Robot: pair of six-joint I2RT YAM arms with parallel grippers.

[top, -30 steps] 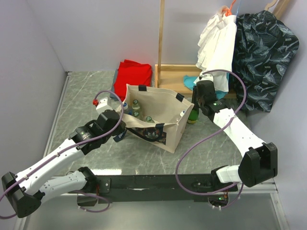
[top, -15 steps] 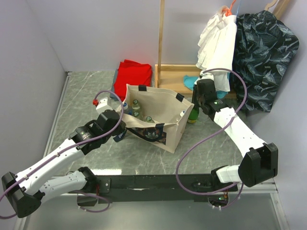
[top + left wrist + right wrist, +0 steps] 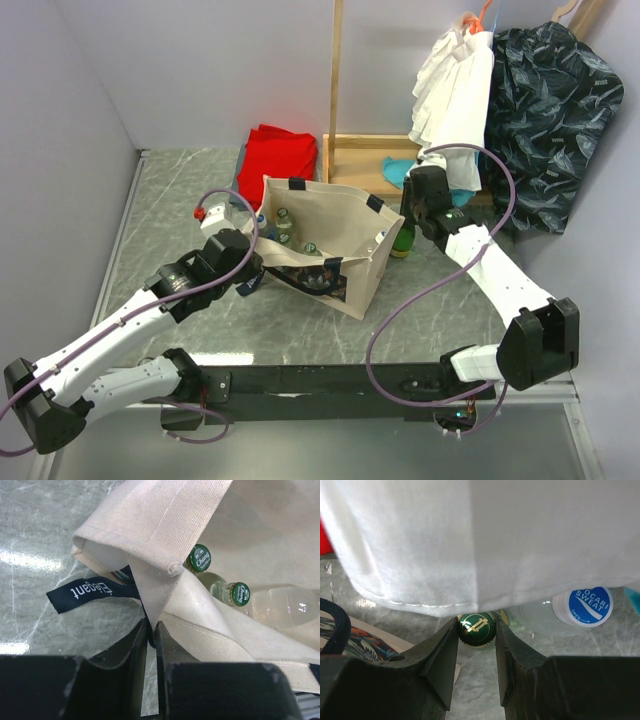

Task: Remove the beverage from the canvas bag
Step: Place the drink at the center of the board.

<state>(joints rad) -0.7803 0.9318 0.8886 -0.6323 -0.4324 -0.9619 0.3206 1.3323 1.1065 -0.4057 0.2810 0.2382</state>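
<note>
The beige canvas bag [image 3: 335,262] stands open mid-table, its navy handles hanging at the near side. My left gripper [image 3: 258,275] is shut on the bag's rim [image 3: 157,587] at its left corner, next to a navy label strap [image 3: 85,592]. Inside the bag lie two green-capped bottles [image 3: 200,558] and a clear bottle [image 3: 285,611]. A green beverage bottle [image 3: 403,241] stands outside, against the bag's right side. My right gripper [image 3: 476,626] is shut on its green and gold cap [image 3: 476,628]. Its base is visible.
A Pocari Sweat bottle [image 3: 584,606] lies on the table just right of the held bottle. A white shirt [image 3: 455,90] hangs directly over my right gripper, a dark patterned shirt [image 3: 550,100] beside it. A wooden rack [image 3: 337,90] and a red folded cloth [image 3: 280,152] are behind the bag.
</note>
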